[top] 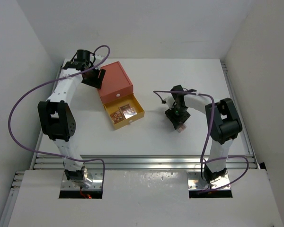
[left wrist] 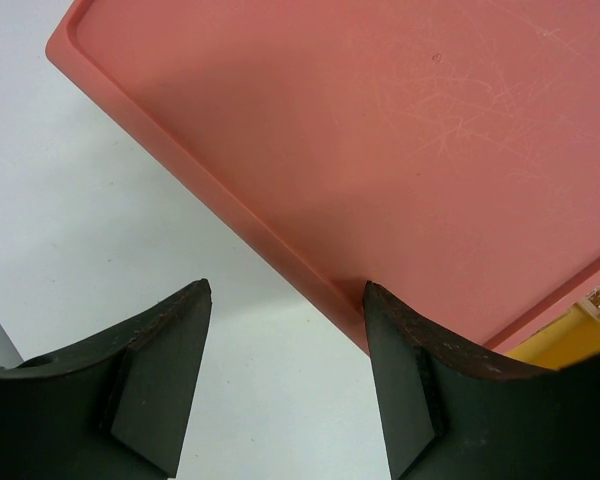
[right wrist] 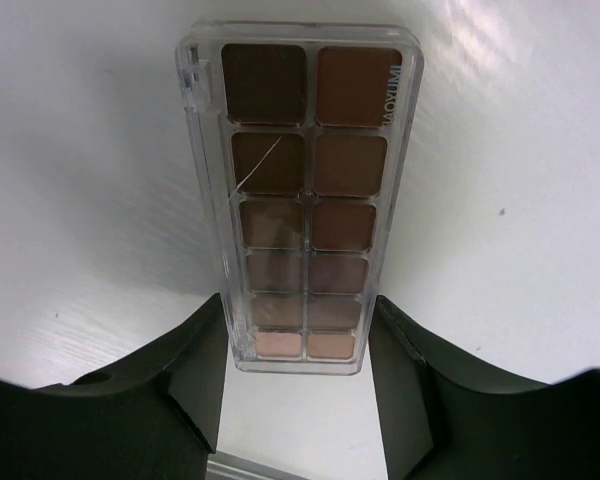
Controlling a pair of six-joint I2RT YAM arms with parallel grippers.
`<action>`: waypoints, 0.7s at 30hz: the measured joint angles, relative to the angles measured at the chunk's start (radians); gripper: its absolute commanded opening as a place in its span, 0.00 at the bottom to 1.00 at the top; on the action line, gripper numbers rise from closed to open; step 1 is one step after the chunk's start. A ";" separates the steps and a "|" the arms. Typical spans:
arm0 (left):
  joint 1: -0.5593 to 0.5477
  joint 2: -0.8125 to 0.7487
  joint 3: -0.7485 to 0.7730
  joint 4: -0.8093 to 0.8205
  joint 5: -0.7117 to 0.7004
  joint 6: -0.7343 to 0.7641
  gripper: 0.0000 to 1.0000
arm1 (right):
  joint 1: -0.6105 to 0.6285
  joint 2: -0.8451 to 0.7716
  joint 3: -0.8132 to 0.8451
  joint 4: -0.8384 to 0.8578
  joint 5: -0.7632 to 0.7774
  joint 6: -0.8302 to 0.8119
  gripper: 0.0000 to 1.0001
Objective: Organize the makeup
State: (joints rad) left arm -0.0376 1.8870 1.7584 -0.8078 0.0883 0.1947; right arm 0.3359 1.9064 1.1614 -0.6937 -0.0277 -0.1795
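A long clear eyeshadow palette (right wrist: 305,180) with brown and pink pans is held tilted just off the white table. My right gripper (right wrist: 298,310) straddles its near end, one finger against each long side, shut on it. From above, that gripper (top: 179,124) points down right of centre, and a corner of the palette (top: 181,128) peeks out beneath it. Two small square palettes (top: 117,116) (top: 128,110) lie in the yellow drawer (top: 138,108). My left gripper (left wrist: 285,300) is open and holds nothing, hovering at the left edge of the orange box top (left wrist: 400,140).
The orange drawer box (top: 114,82) stands at the back left with its yellow drawer pulled out toward the front. White walls close in the table on three sides. A metal rail (top: 142,161) runs along the near edge.
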 measured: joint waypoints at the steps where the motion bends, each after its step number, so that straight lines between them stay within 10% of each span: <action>1: 0.000 0.000 0.000 0.000 0.000 0.002 0.68 | 0.003 0.000 0.016 -0.014 -0.003 -0.025 0.00; 13: 0.000 0.000 0.000 0.000 -0.002 0.007 0.68 | 0.209 -0.109 0.349 0.026 -0.177 -0.537 0.00; 21: 0.006 0.000 0.000 0.000 -0.002 0.007 0.68 | 0.344 0.090 0.583 0.080 -0.212 -0.783 0.00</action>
State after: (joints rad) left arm -0.0319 1.8870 1.7584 -0.8074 0.0868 0.2020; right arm 0.6796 1.9968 1.7443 -0.6140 -0.2398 -0.9623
